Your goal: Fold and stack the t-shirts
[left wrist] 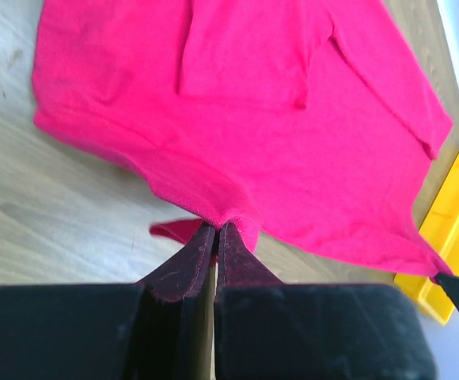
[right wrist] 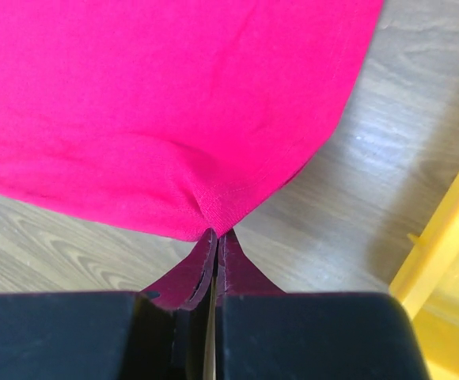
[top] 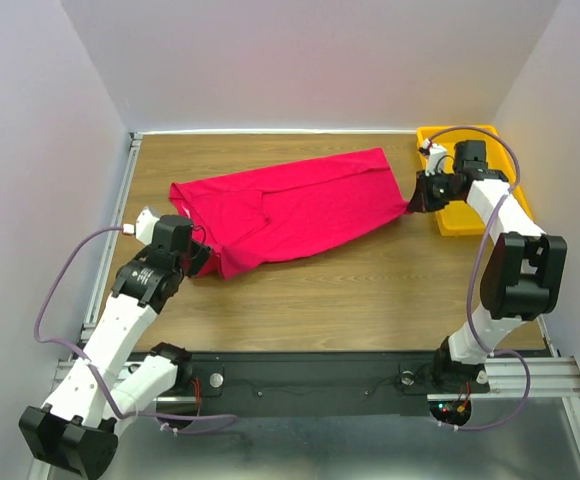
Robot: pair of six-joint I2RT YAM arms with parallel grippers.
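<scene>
T-shirt (top: 288,208) lies spread and slanted on the worktop (top: 370,290), between the two arms. It is mostly flat, with a few creases.

Left fingers (left wrist: 183,265) are closed tight on a bunched bit of its near-left edge. Right fingers (right wrist: 188,271) are closed tight on the edge at its near-right corner, just beside the yellow tray (top: 460,222). You cannot tell from these views which seam each grip has.

Handling, as a judgement:
- The cloth is light, soft and limp, so expect it to sag wherever you leave it unsupported.
- It is neither fragile nor slick, but a thin edge may creep out of a narrow pinch.
- Take it at edges and corners, as now, not mid-panel, so the fold line falls straight.
- Pull evenly with both arms, since a lopsided pull would likely skew it.
- Keep the right grip off the tray rim.
</scene>
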